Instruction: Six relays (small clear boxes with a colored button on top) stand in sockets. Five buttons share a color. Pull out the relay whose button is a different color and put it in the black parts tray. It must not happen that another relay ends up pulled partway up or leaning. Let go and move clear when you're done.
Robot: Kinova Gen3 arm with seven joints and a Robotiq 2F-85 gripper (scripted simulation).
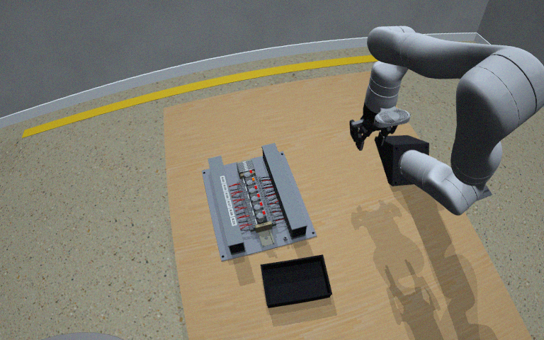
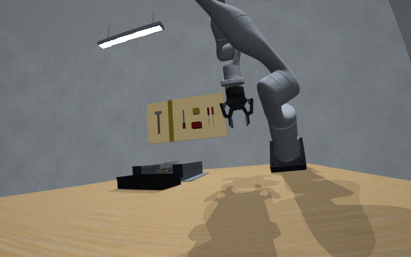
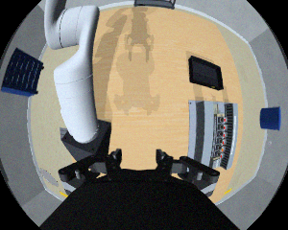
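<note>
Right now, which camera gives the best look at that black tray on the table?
The top view: the black parts tray shows whole, rim and floor, in front of the relay panel. The exterior view shows only its low side wall. The wrist view shows it small and far off.

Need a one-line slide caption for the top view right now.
Open, empty gripper hangs high near the arm's base, away from the relay panel; orange-button relay remains socketed, black tray waiting.
</note>
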